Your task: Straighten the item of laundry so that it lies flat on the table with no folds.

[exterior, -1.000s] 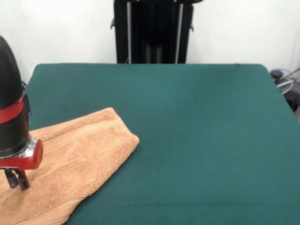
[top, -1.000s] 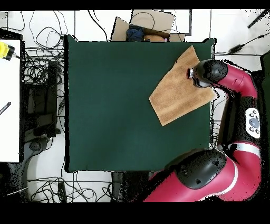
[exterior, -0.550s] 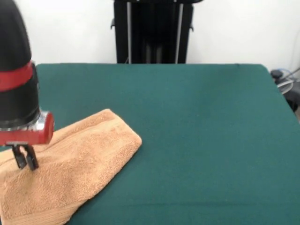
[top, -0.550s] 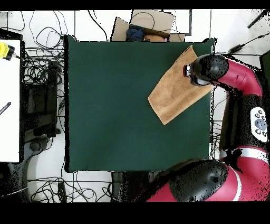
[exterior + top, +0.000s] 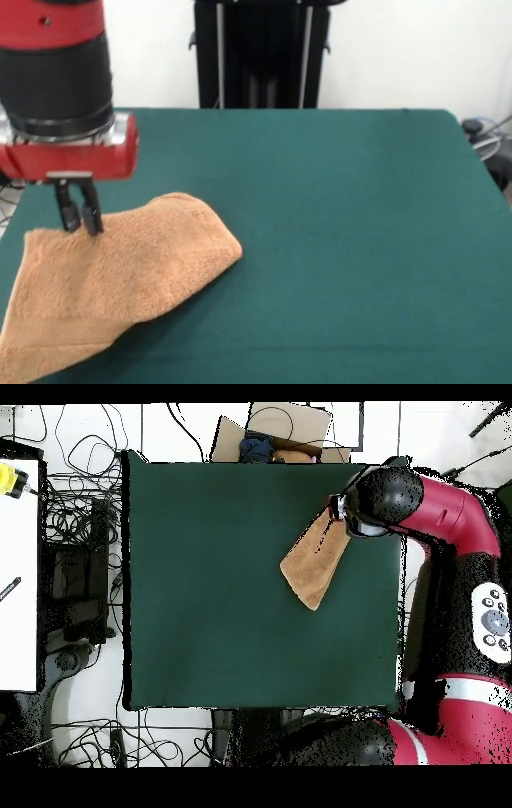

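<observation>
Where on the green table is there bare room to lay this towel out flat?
The dark green felt-topped table is bare everywhere beyond the light orange-tan terry towel: the whole stretch from the towel's rounded fold across to the opposite side edge, and the strip along the pedestal side. The one crowded spot is the towel's corner, where the claw pinches it.

Orange-tan towel lies folded and bunched on green table.

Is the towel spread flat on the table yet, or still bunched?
Still bunched. The towel is lifted at one edge by the shut gripper, humped with a rounded fold, not flat.
</observation>
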{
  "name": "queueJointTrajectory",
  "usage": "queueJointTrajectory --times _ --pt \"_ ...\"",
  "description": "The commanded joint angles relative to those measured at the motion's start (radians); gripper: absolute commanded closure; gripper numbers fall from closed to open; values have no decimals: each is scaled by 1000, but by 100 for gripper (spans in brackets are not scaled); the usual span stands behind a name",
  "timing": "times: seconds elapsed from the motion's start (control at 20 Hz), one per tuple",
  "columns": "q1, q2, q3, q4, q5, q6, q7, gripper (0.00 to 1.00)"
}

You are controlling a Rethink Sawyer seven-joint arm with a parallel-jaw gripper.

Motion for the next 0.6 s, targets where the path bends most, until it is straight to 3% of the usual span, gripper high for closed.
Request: queueJointTrajectory --times 0.05,0.25,0.6 --pt "47 -58 -56 138 40 149 232 100" --pt "73 -42 -74 82 52 230 229 100" --pt "98 -102 -123 155 74 200 272 100"
